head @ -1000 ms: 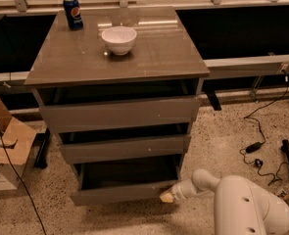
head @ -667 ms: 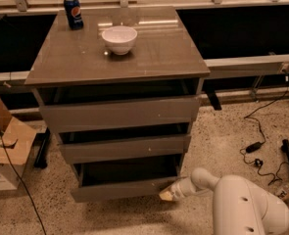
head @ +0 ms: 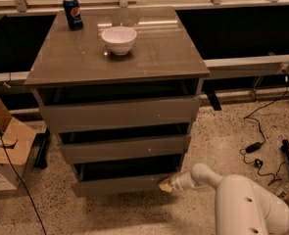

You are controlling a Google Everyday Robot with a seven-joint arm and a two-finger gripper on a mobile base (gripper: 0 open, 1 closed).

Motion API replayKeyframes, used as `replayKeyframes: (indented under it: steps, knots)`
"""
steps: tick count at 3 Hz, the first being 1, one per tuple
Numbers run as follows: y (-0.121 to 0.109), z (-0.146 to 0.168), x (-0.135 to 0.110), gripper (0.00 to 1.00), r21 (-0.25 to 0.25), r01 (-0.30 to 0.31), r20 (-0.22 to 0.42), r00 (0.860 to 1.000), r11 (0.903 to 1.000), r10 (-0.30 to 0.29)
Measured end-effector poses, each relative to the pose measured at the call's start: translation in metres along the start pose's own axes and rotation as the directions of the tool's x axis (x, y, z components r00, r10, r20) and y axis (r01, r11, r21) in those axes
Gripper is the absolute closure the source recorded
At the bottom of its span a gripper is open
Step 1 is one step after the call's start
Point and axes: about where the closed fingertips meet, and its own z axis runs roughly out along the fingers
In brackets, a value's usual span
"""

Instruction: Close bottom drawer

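Note:
The bottom drawer is the lowest of three grey-brown drawers in the cabinet. Its narrow plain front stands out a little from the cabinet, with a dark gap above it. My gripper is at the end of the white arm and its pale tip touches the right end of the drawer front, low near the floor.
A white bowl and a blue soda can stand on the cabinet top. A cardboard box sits on the floor at the left. Black cables and a power adapter lie on the speckled floor at the right.
The bottom drawer has slid inward toward the cabinet. My gripper has followed it, staying against the right end of its front.

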Motion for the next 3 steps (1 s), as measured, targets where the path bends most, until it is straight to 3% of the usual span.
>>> replayKeyframes:
  steps: [1, 2, 3]
  knots:
    - [-0.0032, -0.0031, -0.0103, 0.06, 0.021, 0.021, 0.019, 1.000, 0.9996, -0.021]
    - [-0.0032, -0.0030, -0.0103, 0.00, 0.021, 0.021, 0.019, 1.000, 0.9996, -0.021]
    - [-0.0032, -0.0030, -0.0103, 0.00, 0.021, 0.021, 0.019, 1.000, 0.9996, -0.021]
